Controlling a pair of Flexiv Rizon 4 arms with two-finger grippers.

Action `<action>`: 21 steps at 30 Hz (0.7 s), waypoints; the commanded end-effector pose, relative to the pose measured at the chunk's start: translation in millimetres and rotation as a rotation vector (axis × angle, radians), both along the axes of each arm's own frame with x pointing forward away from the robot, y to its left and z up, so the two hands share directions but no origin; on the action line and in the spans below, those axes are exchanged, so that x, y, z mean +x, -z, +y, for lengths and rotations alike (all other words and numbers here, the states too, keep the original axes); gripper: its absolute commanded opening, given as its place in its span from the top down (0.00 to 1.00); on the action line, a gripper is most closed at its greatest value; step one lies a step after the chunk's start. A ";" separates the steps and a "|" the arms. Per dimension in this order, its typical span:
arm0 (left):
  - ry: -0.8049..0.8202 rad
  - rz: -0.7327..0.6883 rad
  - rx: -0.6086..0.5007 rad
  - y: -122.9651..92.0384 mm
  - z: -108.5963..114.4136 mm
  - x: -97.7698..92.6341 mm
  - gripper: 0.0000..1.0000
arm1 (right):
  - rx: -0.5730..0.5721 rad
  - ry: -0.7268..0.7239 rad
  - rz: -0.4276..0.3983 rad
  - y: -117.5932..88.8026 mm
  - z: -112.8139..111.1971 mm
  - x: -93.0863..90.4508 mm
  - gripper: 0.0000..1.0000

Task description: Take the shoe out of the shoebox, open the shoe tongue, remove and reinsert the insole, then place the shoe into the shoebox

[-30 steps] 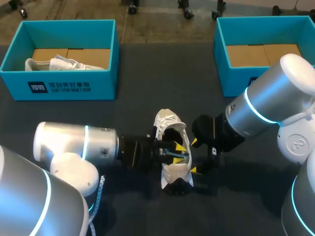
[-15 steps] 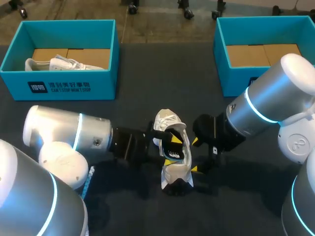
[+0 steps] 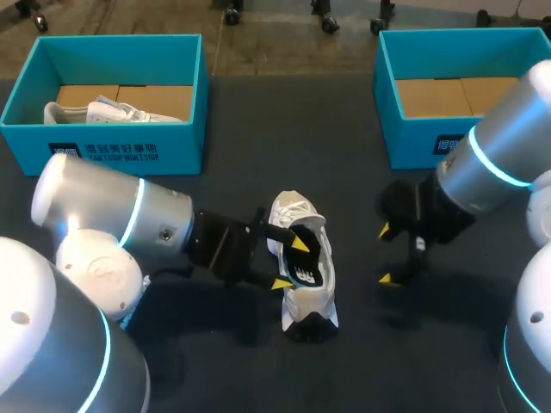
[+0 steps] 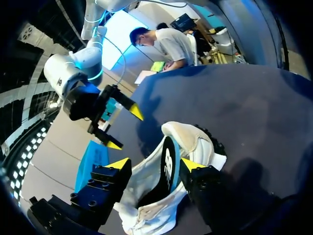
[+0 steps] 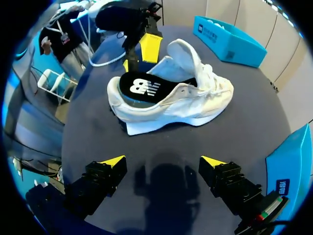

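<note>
A white shoe [image 3: 306, 301] lies on the dark table at the middle. Its black insole [image 3: 308, 261] lies in the shoe's opening. My left gripper [image 3: 290, 263] is open, one yellow tip on each side of that opening, and nothing is pinched. In the left wrist view the shoe [image 4: 198, 142] and the insole [image 4: 168, 164] sit between the open left gripper [image 4: 155, 164]. My right gripper [image 3: 386, 255] hangs open to the right of the shoe, apart from it. From the right wrist, the shoe [image 5: 186, 100] lies ahead of the open right gripper [image 5: 164, 161].
A teal shoebox [image 3: 129, 155] at the back left holds a second white shoe [image 3: 108, 112]. Another teal shoebox [image 3: 422, 129] stands at the back right with only its cardboard floor showing. Bare table lies between the boxes.
My left gripper opened and let go of the insole, which now lies in the shoe. My right arm drew back to the right, away from the shoe.
</note>
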State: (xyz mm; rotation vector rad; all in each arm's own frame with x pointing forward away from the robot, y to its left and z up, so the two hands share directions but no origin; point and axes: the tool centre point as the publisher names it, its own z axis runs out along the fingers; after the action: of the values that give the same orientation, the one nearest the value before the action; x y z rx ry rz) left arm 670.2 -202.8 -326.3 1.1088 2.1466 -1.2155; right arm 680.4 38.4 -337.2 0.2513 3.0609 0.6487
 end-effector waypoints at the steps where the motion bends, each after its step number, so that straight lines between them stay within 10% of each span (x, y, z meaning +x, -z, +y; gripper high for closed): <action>1: 0.063 0.038 0.121 -7.7 3.6 2.4 0.42 | 0.006 -0.019 0.003 -37.6 -31.4 -4.9 0.00; 21: 0.302 0.114 0.454 -49.2 45.8 13.5 0.49 | 0.048 -0.100 -0.017 -50.1 -55.1 1.0 0.00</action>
State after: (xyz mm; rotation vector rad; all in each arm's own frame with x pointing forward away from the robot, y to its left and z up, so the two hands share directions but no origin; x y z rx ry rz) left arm 680.5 -167.8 -294.0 1.4125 2.3284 -1.0666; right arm 683.4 -15.9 -287.2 0.0926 3.0634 0.7253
